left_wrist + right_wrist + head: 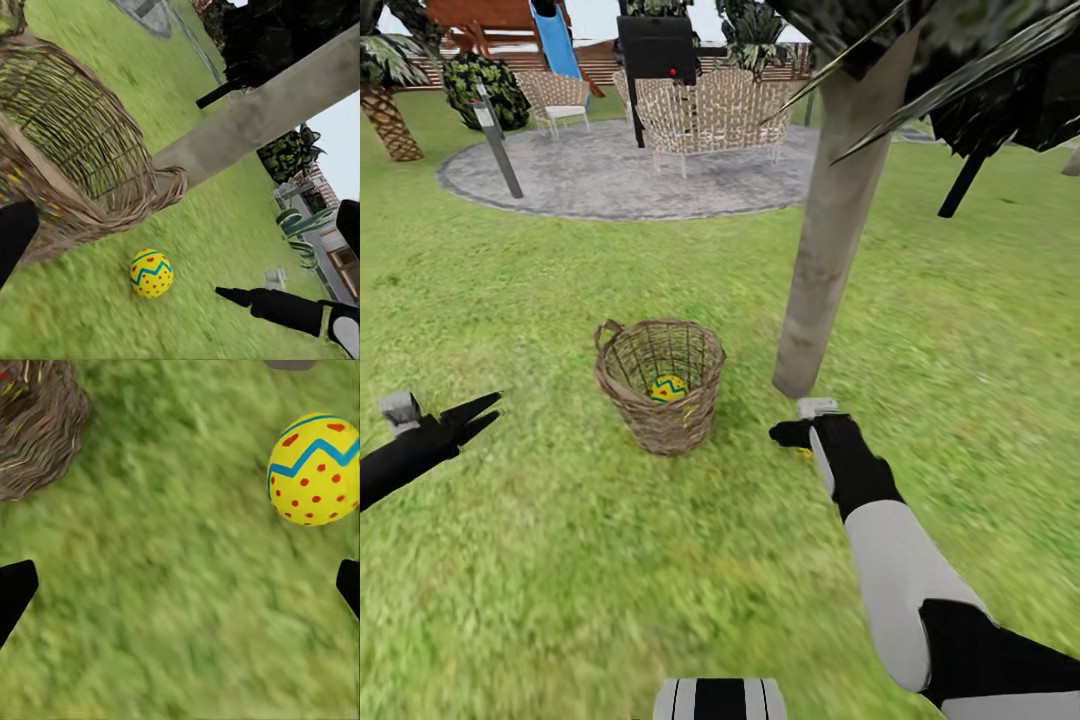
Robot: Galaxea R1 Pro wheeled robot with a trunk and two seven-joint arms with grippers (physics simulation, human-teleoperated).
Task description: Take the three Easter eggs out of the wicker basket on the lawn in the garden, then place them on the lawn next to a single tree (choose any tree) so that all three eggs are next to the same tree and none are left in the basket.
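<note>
The wicker basket (660,385) stands upright on the lawn (540,560), left of the tree (830,230). One yellow Easter egg (668,388) with a blue zigzag lies inside the basket. A second Easter egg (151,273) (315,469) rests on the grass right of the basket (67,142) (34,424), just in front of the trunk's foot (255,120). My right gripper (790,434) (180,589) hovers low over that egg, open, holding nothing. Left of the basket, my left gripper (472,414) (184,221) is open and empty, a short way off the basket's wall.
A grey round patio (610,175) lies beyond, with woven benches (705,115), a black box on a stand (655,50), a slanted post (498,150) and a blue slide (555,40). Low dark tree leaves (1000,80) hang at upper right. Open grass spreads in front.
</note>
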